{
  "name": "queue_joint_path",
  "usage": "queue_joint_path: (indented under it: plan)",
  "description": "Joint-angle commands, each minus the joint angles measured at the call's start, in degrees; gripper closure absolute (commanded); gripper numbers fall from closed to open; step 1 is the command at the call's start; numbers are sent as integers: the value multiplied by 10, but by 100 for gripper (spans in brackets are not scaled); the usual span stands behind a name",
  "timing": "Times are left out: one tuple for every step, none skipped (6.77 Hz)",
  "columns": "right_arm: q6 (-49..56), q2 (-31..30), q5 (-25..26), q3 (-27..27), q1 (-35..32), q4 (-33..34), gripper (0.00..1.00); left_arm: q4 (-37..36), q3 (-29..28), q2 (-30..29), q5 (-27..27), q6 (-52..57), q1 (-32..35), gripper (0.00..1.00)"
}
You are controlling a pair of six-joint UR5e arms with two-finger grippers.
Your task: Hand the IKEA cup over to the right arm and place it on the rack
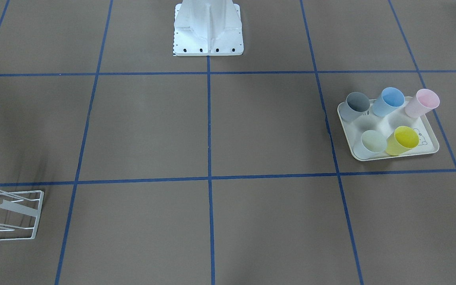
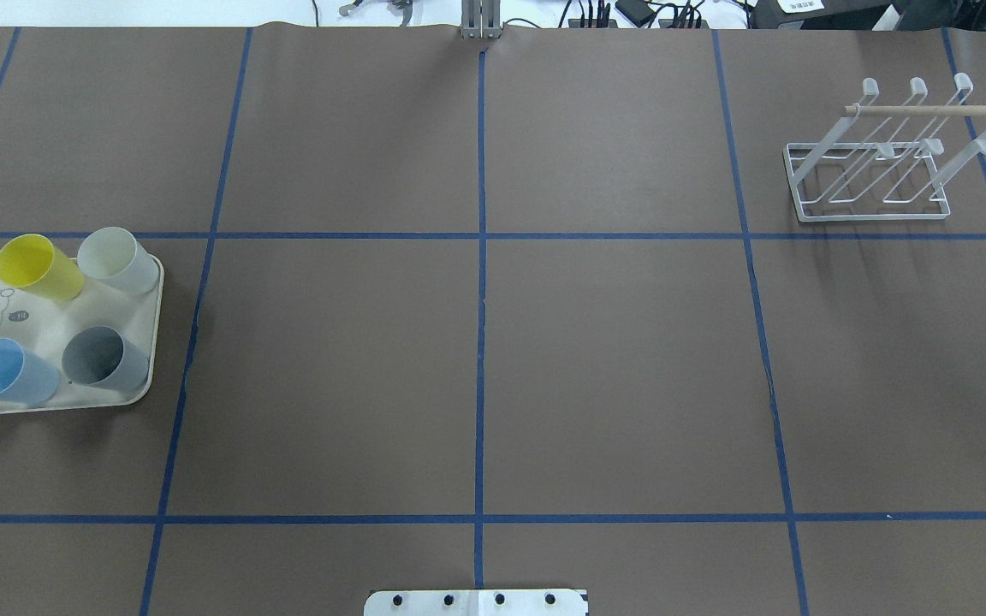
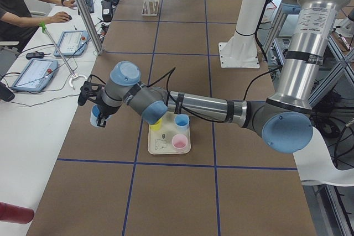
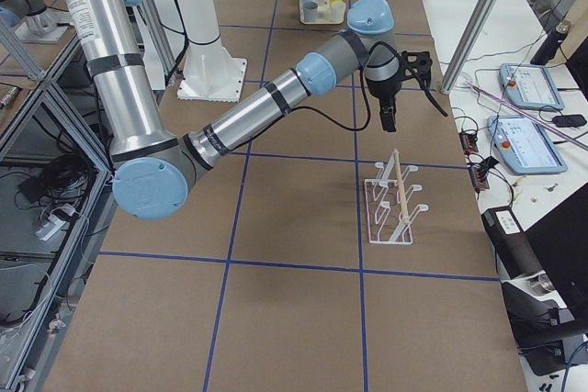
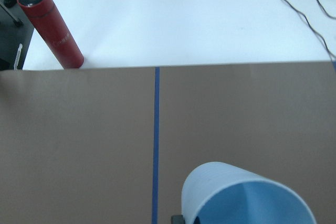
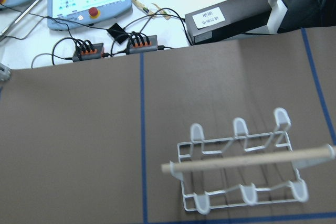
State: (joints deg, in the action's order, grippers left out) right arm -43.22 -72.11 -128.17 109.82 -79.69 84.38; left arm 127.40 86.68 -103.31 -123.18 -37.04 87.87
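Front camera: all I get here is the rack [image 1: 10, 209] at 8 o'clock and the tray [image 1: 426, 142] of spare cups [image 1: 388, 102] at 3 o'clock, well apart.

Overhead: same layout flipped, with the rack at 2 o'clock and the tray at 9. The prongs slant up under the wooden peg [image 2: 929, 109].

Left side cam: the left gripper [image 3: 95, 115] hangs near the table's operator-side edge, at 9 o'clock from the tray. The light-blue cup [image 3: 98, 115] sits at its fingers, clear of the table.

Right side cam: the right gripper [image 4: 388, 121] hovers above the rack, which sits at its 6 o'clock. The fingers are spread wide.

Left wrist cam: the cup fills the 5 o'clock corner with its mouth facing the lens. Its long axis runs nearly along the line of sight, base toward 11 o'clock and mouth toward 5. The fingers barely show, but the cup hangs over the paper, so I'd say it's pinched.

Right wrist cam: rack at 5 o'clock, no fingers in shot.

Worries:
- The grippers are far apart, so the handover needs a clean meeting point.
- If the left lets go before the right clamps, the smooth cup drops. This close to the edge it could roll onto the white bench [image 5: 184, 19].
- If the mouth comes in skewed to a prong, it could shove the light wire rack.
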Motion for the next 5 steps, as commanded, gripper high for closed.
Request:
queue_joint_path:
  plan:
    - [-210, 20, 95, -7, 75, -166, 1, 138, 7, -11, 26, -211, -51, 100]
    - [-301, 21, 117, -7, 104, -215, 1, 198, 11, -19, 68, -314, -104, 100]
    - [-383, 25, 167, -7, 140, -268, 1, 223, 24, -34, 94, -408, -158, 100]
    - [-446, 33, 217, -8, 176, -310, 1, 231, 46, -65, 103, -518, -203, 100]
    - [-502, 55, 253, -10, 203, -325, 1, 232, 58, -113, 126, -628, -253, 100]
